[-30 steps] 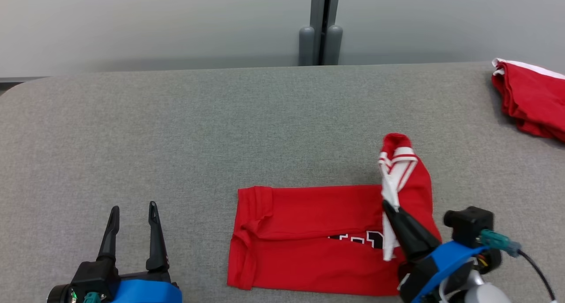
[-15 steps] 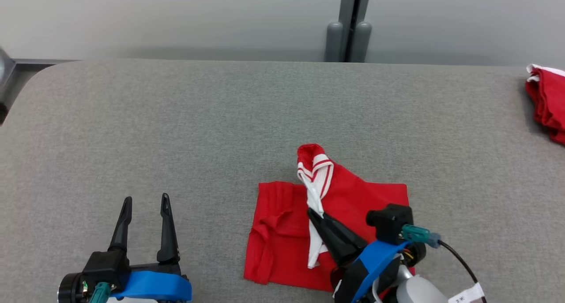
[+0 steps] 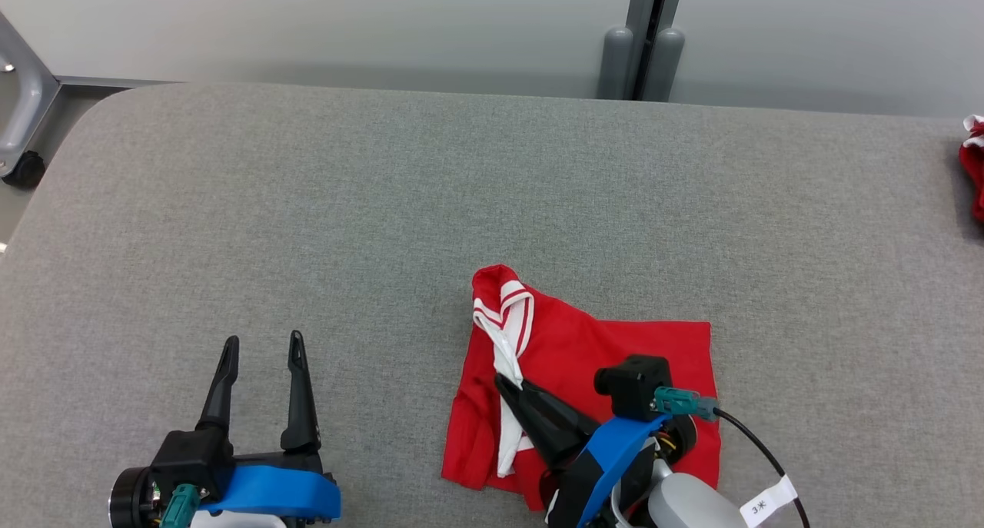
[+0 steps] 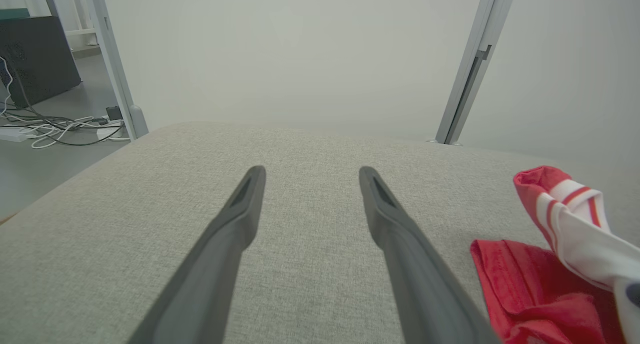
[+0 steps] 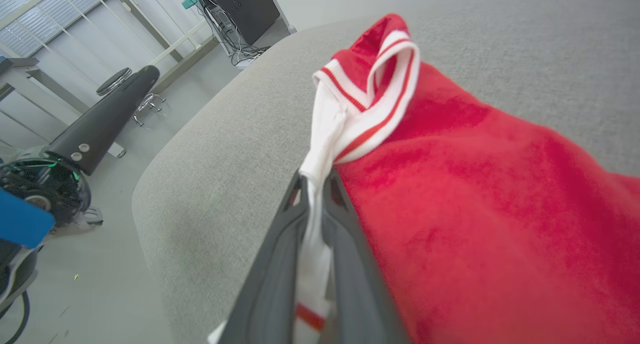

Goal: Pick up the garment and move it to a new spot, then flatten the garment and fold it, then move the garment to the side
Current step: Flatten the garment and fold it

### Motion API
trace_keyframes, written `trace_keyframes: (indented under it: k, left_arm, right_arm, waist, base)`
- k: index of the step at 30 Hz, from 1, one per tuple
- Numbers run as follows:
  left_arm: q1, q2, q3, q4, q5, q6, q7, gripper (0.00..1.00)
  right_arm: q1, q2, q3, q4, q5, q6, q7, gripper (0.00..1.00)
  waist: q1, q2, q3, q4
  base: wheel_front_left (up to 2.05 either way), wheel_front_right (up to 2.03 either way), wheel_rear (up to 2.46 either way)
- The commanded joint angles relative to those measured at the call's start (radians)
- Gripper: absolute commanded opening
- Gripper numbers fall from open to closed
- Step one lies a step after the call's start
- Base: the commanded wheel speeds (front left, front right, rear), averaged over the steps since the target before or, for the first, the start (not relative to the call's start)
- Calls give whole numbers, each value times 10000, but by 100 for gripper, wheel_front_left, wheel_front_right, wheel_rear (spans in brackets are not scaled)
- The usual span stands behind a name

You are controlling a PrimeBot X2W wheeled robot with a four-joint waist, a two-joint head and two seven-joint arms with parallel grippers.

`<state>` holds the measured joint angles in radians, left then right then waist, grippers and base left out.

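Here, the garment (image 3: 561,343) is clamped at its striped trim (image 3: 503,313) by the right hand (image 3: 503,380), presumably to be folded over.

**One small tag, barely legible**

A small white paper tag (image 3: 761,505) hangs on the thin black cable (image 3: 742,433) that runs from the teal plug (image 3: 676,400) behind the right gripper (image 3: 500,378), at the head view's lower right. It carries two tiny dark characters. The first looks like a 3, and the second is too small to tell. No other writing can be read.
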<state>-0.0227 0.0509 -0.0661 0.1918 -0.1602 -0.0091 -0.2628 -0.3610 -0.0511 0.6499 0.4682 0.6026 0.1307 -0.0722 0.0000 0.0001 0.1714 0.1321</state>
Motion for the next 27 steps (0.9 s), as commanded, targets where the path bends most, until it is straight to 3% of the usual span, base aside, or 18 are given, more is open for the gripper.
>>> trace_keyframes:
  k: [1, 2, 8, 11, 18, 24, 27]
  left_arm:
    - [-104, -9, 4, 7, -52, 30, -25, 100]
    - [-104, -7, 0, 15, -54, 33, -25, 100]
    - [-156, -7, 15, 88, -9, -6, -25, 100]
    - [-109, -9, 48, 127, 38, -42, -25, 100]
    - [85, -9, 153, 135, 247, -102, -25, 100]
    - [188, -9, 345, 142, 429, -129, -25, 100]
    - [258, -7, 376, 116, 702, -90, -25, 100]
  right_arm:
    - [-184, 6, 157, 47, 141, 2, -97, 73]
    - [-225, 5, 259, 129, 228, 2, -139, 100]
    - [-583, -8, 251, 436, 185, 2, -840, 100]
    - [-708, -13, -236, 643, -159, 2, -1237, 100]
    - [-404, -526, -1783, 555, -966, 2, -1738, 100]
    - [343, -1090, -3502, -281, -1816, 2, -1914, 100]
    - [1089, -954, -4696, -1064, -2378, 2, -1934, 100]
  waist:
    - [0, -1, 5, -12]
    - [0, -1, 4, -36]
    - [0, -1, -119, -326]
    - [0, -1, -271, -499]
    - [0, -1, -591, -925]
    - [0, -1, -833, -1386]
    - [0, -1, -967, -1642]
  base:
    - [0, 0, 0]
    - [0, 0, 0]
    - [0, 0, 0]
    - [0, 0, 0]
    - [0, 0, 0]
    - [0, 0, 0]
    - [0, 0, 0]
